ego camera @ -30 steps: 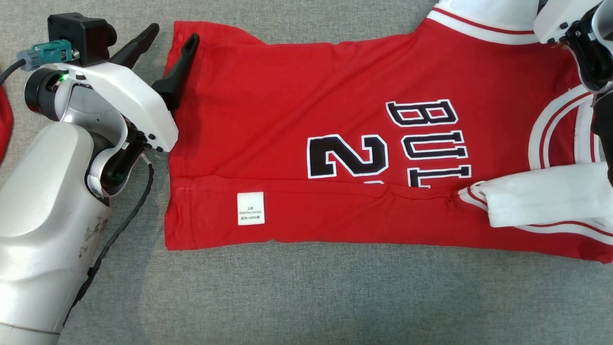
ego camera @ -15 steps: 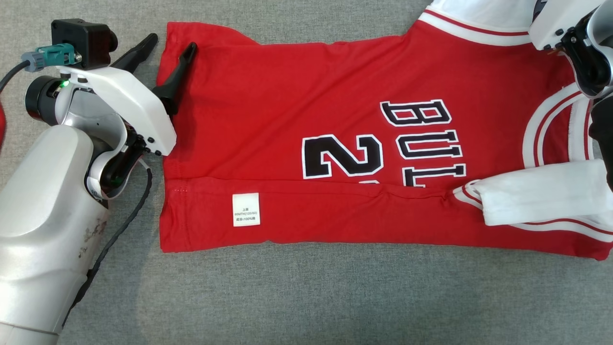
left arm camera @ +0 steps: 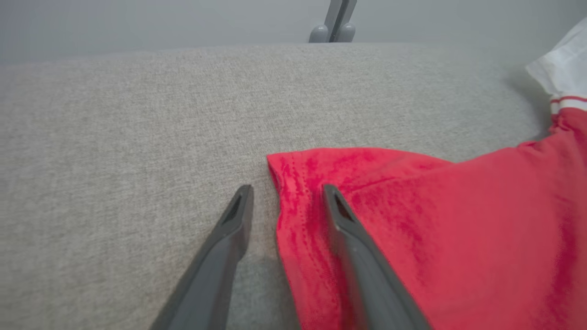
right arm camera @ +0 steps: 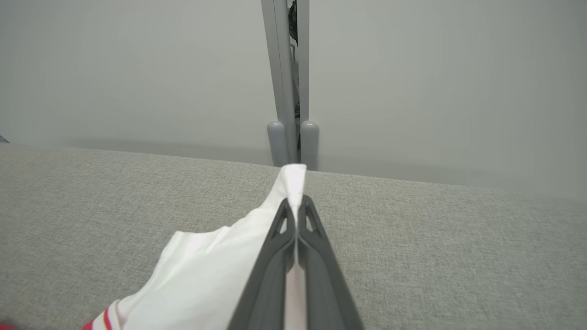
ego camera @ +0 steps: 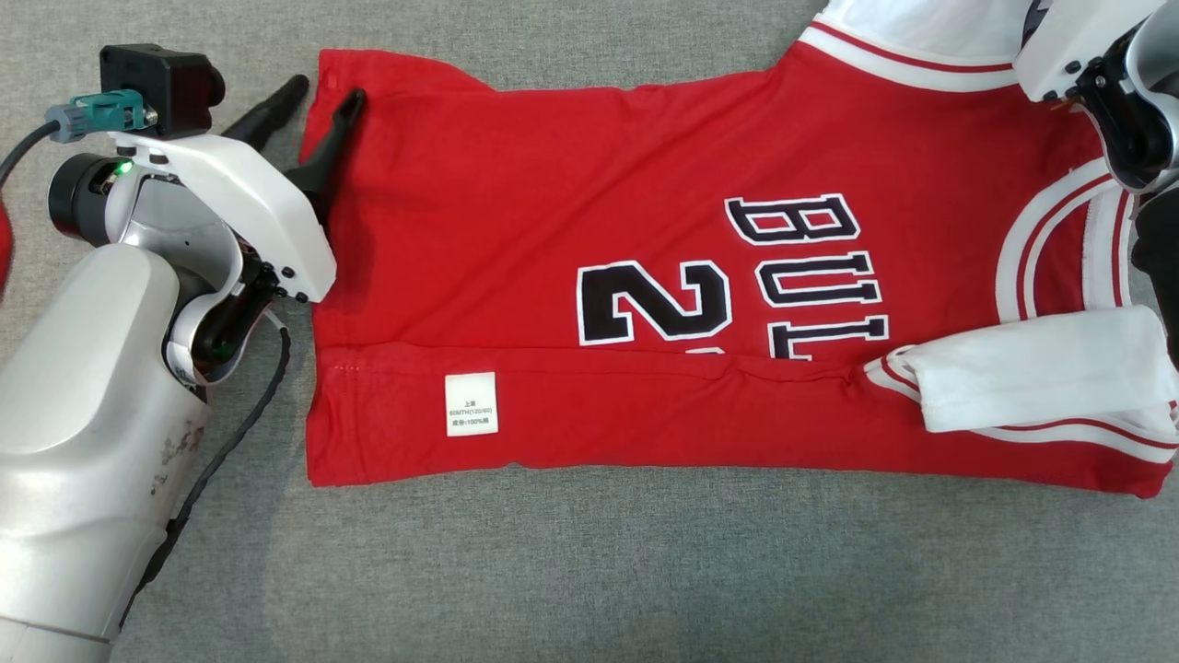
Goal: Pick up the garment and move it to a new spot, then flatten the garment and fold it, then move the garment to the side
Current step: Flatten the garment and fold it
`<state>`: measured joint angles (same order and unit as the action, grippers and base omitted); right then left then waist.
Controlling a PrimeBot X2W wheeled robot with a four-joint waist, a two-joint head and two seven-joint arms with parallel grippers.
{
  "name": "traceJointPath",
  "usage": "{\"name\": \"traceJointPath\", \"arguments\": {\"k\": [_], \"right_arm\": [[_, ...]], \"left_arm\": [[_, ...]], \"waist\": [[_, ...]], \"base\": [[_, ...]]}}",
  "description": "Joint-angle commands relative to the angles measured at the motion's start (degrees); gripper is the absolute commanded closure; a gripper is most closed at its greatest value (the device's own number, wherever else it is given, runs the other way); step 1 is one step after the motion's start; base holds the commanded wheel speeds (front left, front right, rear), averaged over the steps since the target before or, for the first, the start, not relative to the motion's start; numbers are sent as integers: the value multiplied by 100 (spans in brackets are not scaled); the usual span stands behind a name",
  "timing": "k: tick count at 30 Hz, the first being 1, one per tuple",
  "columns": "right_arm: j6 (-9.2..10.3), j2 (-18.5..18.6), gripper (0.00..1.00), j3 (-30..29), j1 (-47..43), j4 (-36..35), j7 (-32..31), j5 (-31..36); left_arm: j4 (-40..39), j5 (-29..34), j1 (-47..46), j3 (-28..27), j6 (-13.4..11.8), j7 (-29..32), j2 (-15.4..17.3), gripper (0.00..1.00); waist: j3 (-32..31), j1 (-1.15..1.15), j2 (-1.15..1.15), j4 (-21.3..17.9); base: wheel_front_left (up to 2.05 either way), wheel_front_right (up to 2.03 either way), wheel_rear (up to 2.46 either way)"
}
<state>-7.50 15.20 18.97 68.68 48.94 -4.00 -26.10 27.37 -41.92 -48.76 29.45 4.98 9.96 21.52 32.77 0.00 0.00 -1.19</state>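
Observation:
The garment [ego camera: 553, 166] is a red jersey with white sleeves and black lettering, spread on the grey cloth surface. Its near long edge is folded over and shows a white label [ego camera: 472, 403]. My left gripper [ego camera: 324, 92] is at the far left hem corner, open. One finger rests on the red cloth and the other on the grey surface, so the garment's hem [left arm camera: 293, 174] lies between them where my left gripper [left arm camera: 286, 192] straddles it. My right gripper [right arm camera: 297, 204] is shut on the garment's white sleeve [right arm camera: 206, 270], at the head view's top right.
The grey cloth surface [ego camera: 589, 571] runs wide on the near side of the jersey. A pale wall with a vertical grey post [right arm camera: 291, 91] stands beyond the far edge. A bit of red cloth [ego camera: 5, 249] shows at the left edge. A black cable [ego camera: 230, 442] hangs beside my left forearm.
My left gripper's fingers have drawn closer together around the hem corner. The jersey and my right gripper have shifted slightly left in the head view.

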Motion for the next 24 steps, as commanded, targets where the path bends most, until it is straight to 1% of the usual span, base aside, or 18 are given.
{"name": "traceJointPath", "arguments": {"k": [1,2,3,4,9,13,15,19,22,24], "right_arm": [[1,33,100,-11,-81,28,-4,0],[1,28,100,-27,-97,60,19,34],[1,20,5,-26,-121,94,60,75],[1,24,0,-30,-133,103,143,140],[0,31,0,-106,-491,183,796,559],[1,92,0,-191,-1009,48,1393,883],[1,86,0,-302,-1374,-67,1611,1008],[1,43,0,-597,-2202,-459,1831,1172],[0,-23,0,-870,-2965,-882,1892,1284],[1,-89,0,-1073,-3475,-1223,1913,1367]], "left_arm": [[18,-33,-124,-37,-17,-55,13,0],[35,-33,-115,-38,-17,-80,9,0],[46,-26,-91,-41,-18,-146,1,0],[54,-41,-41,-61,-22,-214,-10,0],[109,-9,486,-139,-90,-856,-39,0],[69,25,1081,-198,-129,-1416,37,0],[26,85,1413,-237,-194,-1744,97,0],[-89,100,2115,-374,-368,-2252,166,0],[-261,147,2690,-530,-550,-2438,183,0],[-461,161,3082,-712,-666,-2496,128,0]], "waist": [[-14,0,0,6],[-35,0,0,9],[-68,0,0,13],[-105,0,0,13],[-560,0,0,10],[-1071,0,0,-32],[-1341,0,0,-55],[-1855,0,0,-134],[-2190,0,0,-186],[-2390,0,0,-229]], "base": [[0,0,0],[0,0,0],[0,0,0],[0,0,0],[0,0,0],[0,0,0],[0,0,0],[0,0,0],[0,0,0],[0,0,0]]}}
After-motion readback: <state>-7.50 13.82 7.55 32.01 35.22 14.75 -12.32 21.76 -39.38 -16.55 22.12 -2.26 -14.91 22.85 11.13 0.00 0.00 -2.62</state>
